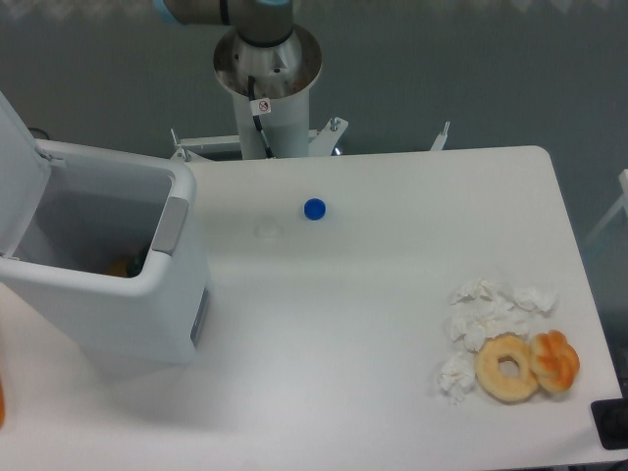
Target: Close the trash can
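doughnuts sit nearest, close to the tabletop's front right corner: a plain ring doughnut (507, 368) touching a darker glazed pastry (555, 360) on its right. crumpled white tissues (488, 316) lie just behind and to the left of them, bunched loosely as litter would be, probably waiting for the bin. a dark object (611, 424) pokes in at the very corner, too cropped to name.

along the left edge stands the trash can (108, 280), by far the largest thing on the white table (392, 275). its lid (20, 182) is swung up and back on the far-left hinge side, leaning against nothing visible, so the mouth is wide open; something yellowish (123, 267) lies at the bottom. the grey latch tab (169, 226) sits on the right rim, where the lid's free edge would have to come down and click in.

further back, near the middle of the tabletop, a small blue bottle cap (314, 208) lies alone, with a faint clear one (266, 230) just to its left, hard to make out.

beyond the far edge rises the robot base (267, 74). the arm runs out past the top left of the view, so the gripper is unseen and whether its jaws are parted or pressed together cannot be told. the closing step looks not yet started.
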